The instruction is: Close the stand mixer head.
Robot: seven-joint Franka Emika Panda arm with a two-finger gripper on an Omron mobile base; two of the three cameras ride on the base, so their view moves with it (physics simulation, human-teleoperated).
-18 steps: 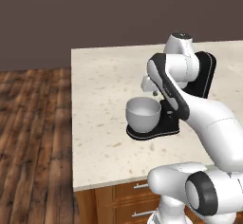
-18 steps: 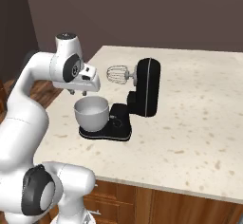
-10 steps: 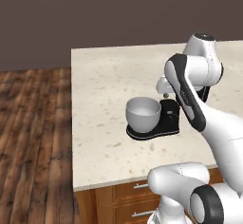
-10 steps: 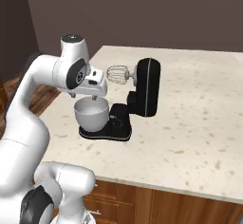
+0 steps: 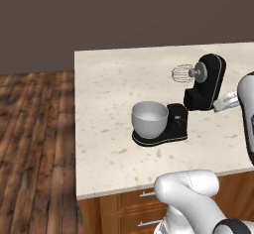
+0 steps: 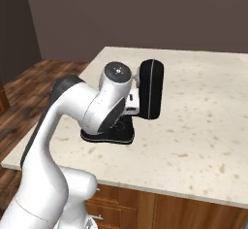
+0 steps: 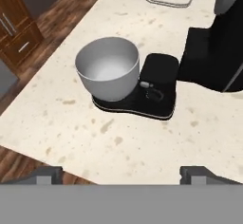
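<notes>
The glossy black rounded stand mixer head (image 5: 207, 79) sits tilted up, ahead and above the hand (image 7: 121, 173) (fingers spread wide, holding nothing), wire whisk (image 5: 182, 73) clear of the grey metal bowl (image 7: 108, 69) on the speckled counter (image 5: 109, 84), so it needs pushing down.

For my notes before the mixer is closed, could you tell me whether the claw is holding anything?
Nothing is held: the claw is open, apart from the stand mixer head.

A speckled beige counter (image 5: 109, 94) is carried on wooden cabinets (image 5: 124, 210). Dark plank flooring (image 5: 34, 144) is seen at 9 o'clock, and a plain brown-grey wall (image 5: 99, 15) at 12 o'clock.
</notes>
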